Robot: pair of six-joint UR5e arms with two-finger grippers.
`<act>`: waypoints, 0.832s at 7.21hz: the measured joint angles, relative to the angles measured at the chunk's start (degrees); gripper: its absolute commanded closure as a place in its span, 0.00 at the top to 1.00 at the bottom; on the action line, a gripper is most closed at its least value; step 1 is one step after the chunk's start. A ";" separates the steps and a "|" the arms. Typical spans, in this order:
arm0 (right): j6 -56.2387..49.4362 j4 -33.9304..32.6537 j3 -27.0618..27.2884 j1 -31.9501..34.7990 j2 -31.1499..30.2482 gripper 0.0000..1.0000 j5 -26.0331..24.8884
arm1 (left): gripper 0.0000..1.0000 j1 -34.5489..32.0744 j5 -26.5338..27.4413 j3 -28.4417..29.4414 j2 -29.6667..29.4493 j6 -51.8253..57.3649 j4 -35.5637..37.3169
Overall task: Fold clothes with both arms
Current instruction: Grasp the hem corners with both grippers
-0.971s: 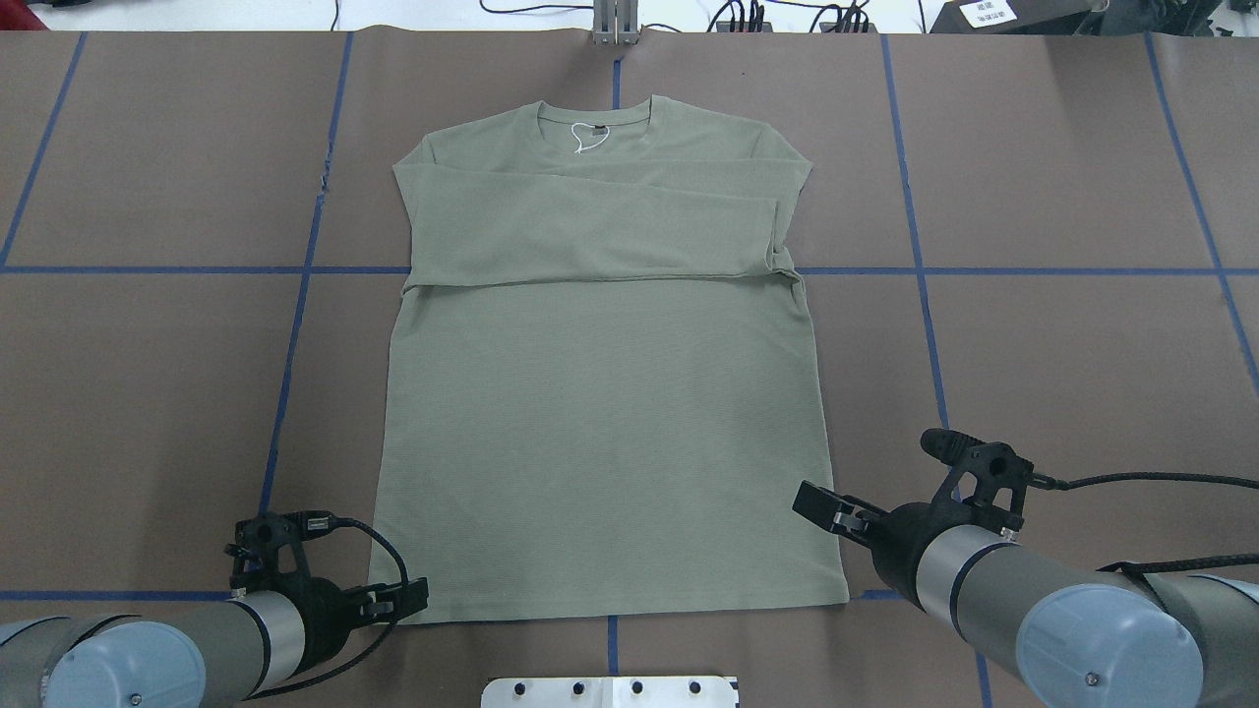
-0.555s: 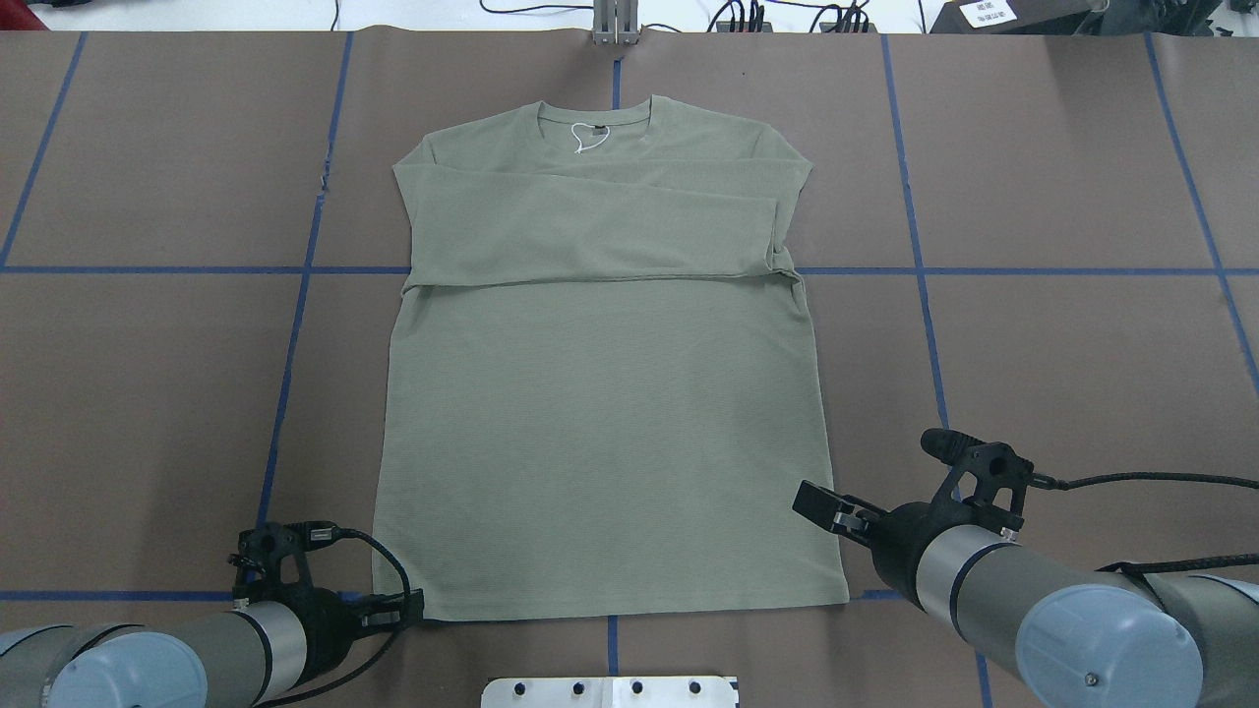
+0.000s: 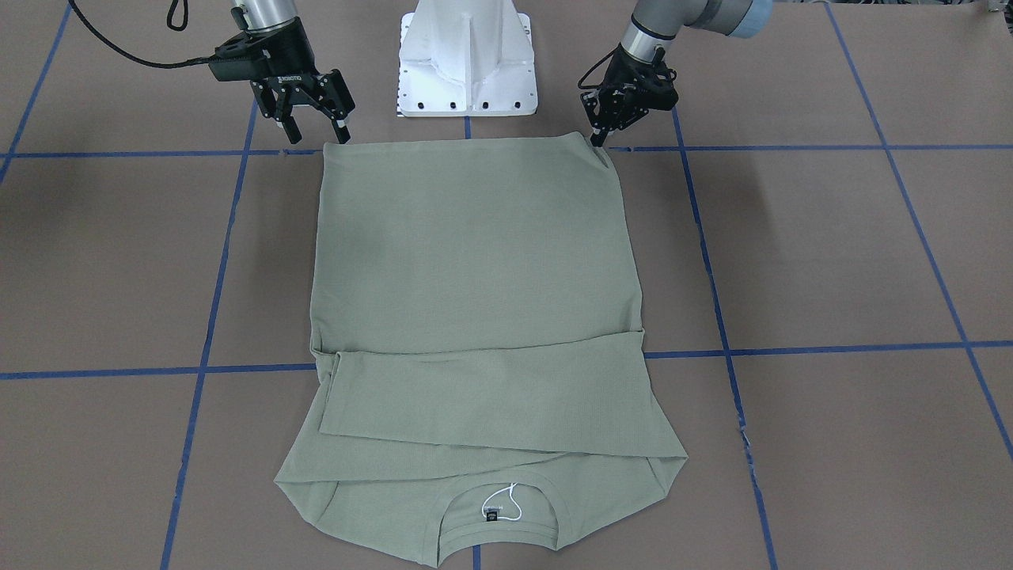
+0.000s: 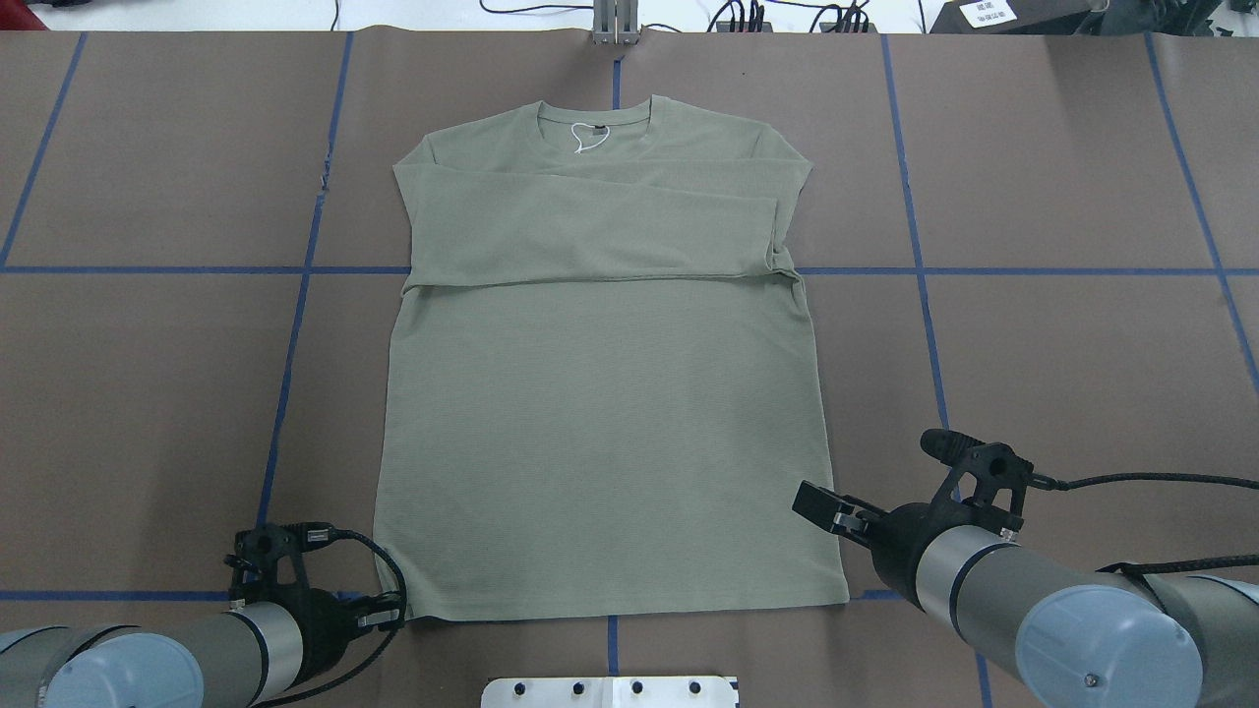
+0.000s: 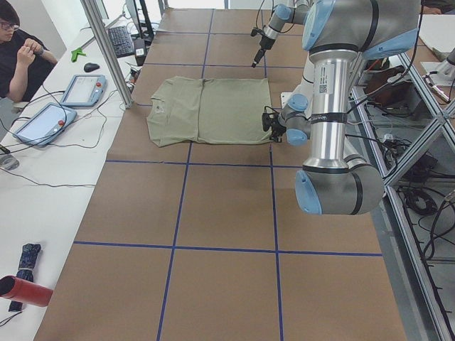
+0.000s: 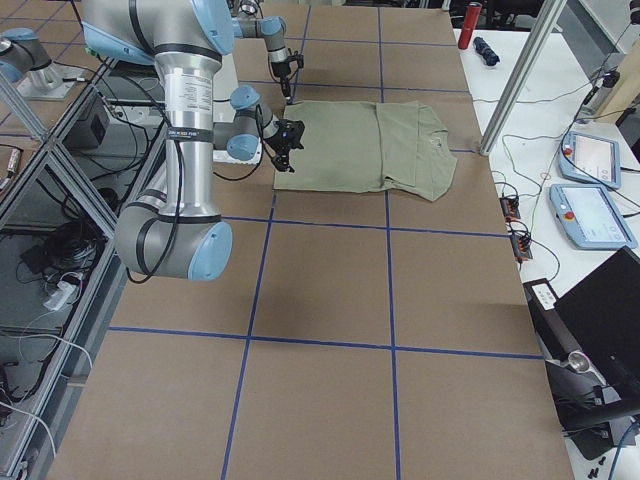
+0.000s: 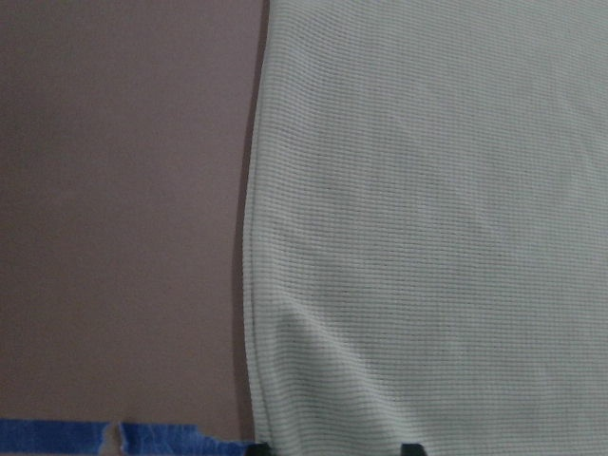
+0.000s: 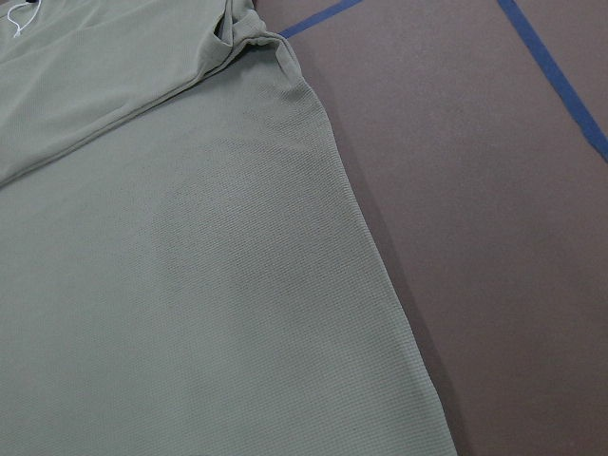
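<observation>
The sage-green shirt lies flat on the brown table, collar at the far side, with both sleeves folded across the chest. My left gripper is low at the near-left hem corner. In the left wrist view its two fingertips stand apart with the hem fabric slightly bunched between them. My right gripper is open and empty. It hovers just beside the near-right hem corner. The right wrist view shows the shirt's side edge and part of the folded sleeves.
The white pedestal base stands just behind the hem, between the arms. Blue tape lines grid the table. A metal post, tablets and a seated person are beyond the collar end.
My left gripper is now closing at the near-left hem corner. The right arm has not moved.
</observation>
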 measured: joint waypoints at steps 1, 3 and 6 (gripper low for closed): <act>0.00 0.00 0.00 -0.02 0.00 0.97 0.00 | 0.00 -0.11 0.01 -0.74 0.71 0.30 0.02; 0.00 -0.21 0.00 0.12 -0.56 0.94 -0.03 | 0.00 -0.52 -1.01 -5.86 3.78 1.65 0.08; 3.41 -0.30 0.07 0.04 -4.36 0.80 -0.24 | 0.00 -3.71 -4.42 -11.99 4.84 3.37 0.09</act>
